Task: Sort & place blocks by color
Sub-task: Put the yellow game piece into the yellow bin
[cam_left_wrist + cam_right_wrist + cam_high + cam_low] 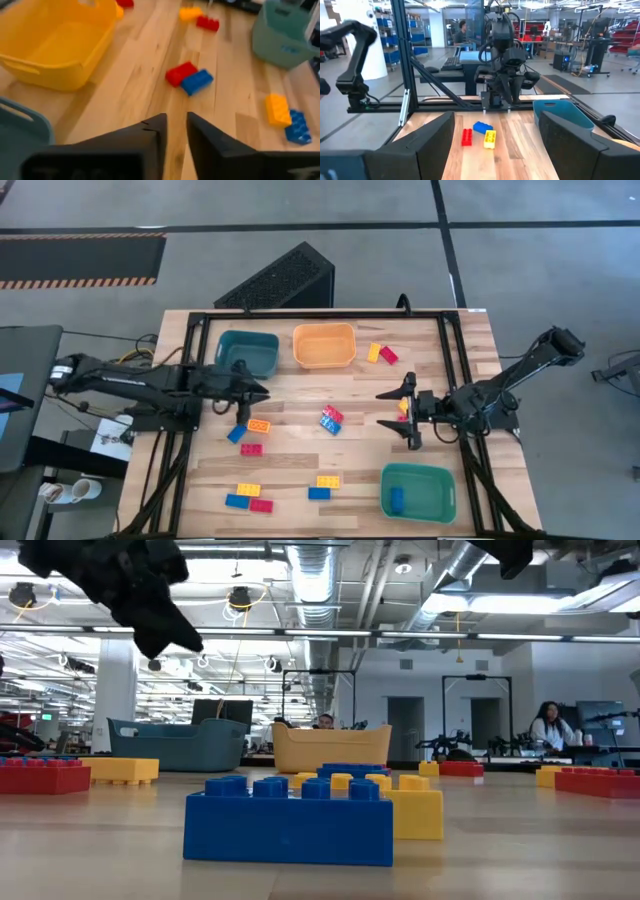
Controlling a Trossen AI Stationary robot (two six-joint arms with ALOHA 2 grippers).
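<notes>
Small studded blocks lie flat and scattered on the wooden table: a red and blue pair (331, 418) (189, 77), an orange (259, 425), a blue (237, 433) and a red one (251, 449). Others (380, 354) lie near the front edge (248, 496) (323, 486) and by the orange bin. One blue block (397, 500) lies in the green bin. My left gripper (255, 392) (175, 127) hovers beside the teal bin with its fingers almost together and nothing between them. My right gripper (405, 411) (495, 150) hovers at the table's right, wide open and empty.
A teal bin (247, 353) and an orange bin (324, 345) stand at the far edge, a green bin (418, 492) at the near right. A black frame (200, 330) borders the table. The low view has a blue block (290, 825) close up. People show in the room behind.
</notes>
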